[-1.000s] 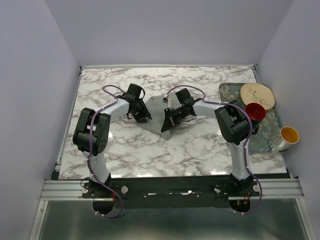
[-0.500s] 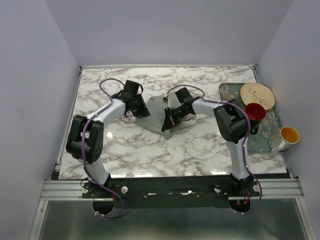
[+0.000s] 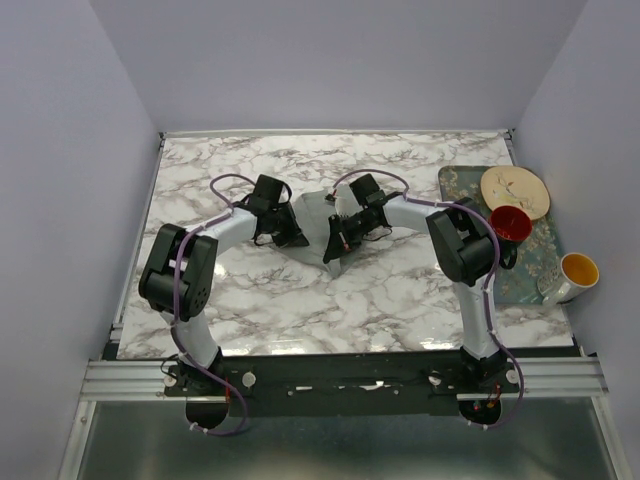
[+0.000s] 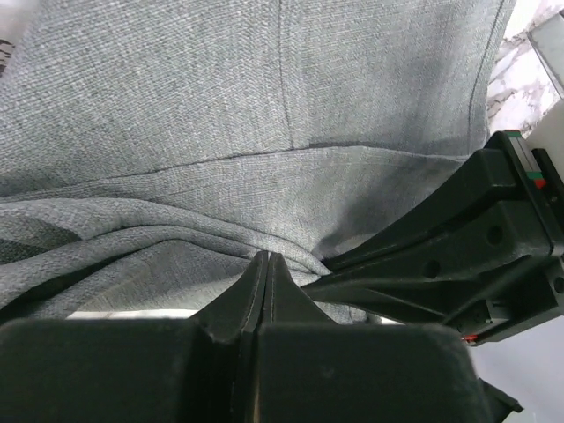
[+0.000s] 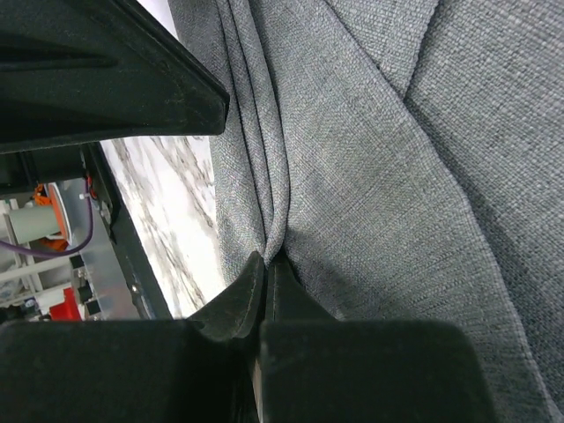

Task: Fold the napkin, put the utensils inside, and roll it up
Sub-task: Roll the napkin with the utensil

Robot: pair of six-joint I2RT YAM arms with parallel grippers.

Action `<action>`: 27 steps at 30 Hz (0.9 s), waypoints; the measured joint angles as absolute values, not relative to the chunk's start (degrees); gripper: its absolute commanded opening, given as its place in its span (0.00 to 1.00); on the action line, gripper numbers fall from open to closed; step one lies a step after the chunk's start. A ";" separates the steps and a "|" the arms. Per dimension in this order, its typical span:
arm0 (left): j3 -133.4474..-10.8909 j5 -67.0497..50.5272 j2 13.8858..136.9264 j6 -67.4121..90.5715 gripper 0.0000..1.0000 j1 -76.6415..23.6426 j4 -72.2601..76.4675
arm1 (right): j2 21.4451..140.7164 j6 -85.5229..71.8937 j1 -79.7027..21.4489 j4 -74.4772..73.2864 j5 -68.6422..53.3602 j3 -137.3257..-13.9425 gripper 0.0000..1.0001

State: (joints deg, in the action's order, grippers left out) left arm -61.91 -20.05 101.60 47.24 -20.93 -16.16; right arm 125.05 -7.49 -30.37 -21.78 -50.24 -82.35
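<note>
left jaws pinched shut on bunched napkin [image 4: 220,88] edge; right jaws clamped on neighbouring folds. paired grips likely keep edge taut so fold lands even on tabletop [image 3: 350,290].

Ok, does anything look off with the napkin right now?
The napkin is bunched into uneven pleats where the left gripper and right gripper pinch it; nothing looks spilled or damaged.

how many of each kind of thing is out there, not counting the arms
napkin: 1
tray: 1
plate: 1
cups: 2, a red cup and a white mug
total: 5
</note>
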 measured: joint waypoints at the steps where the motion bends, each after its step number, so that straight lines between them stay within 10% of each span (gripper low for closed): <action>1: -61.67 -20.08 101.71 47.42 0.00 -20.91 -15.84 | 125.05 -7.46 -30.37 -21.80 -50.24 -82.35 0.06; 14: -53.52 -20.49 101.65 50.83 0.00 -20.64 -5.87 | 125.05 -7.27 -30.37 -21.98 -50.13 -82.35 0.26; 18: -52.38 -20.58 101.67 51.09 0.00 -20.64 -2.98 | 124.92 -6.39 -30.39 -25.28 -48.27 -84.20 0.52; 27: -52.45 -20.75 102.50 51.13 0.00 -20.58 -0.86 | 110.80 -0.40 -35.81 -37.26 -16.99 -88.92 0.74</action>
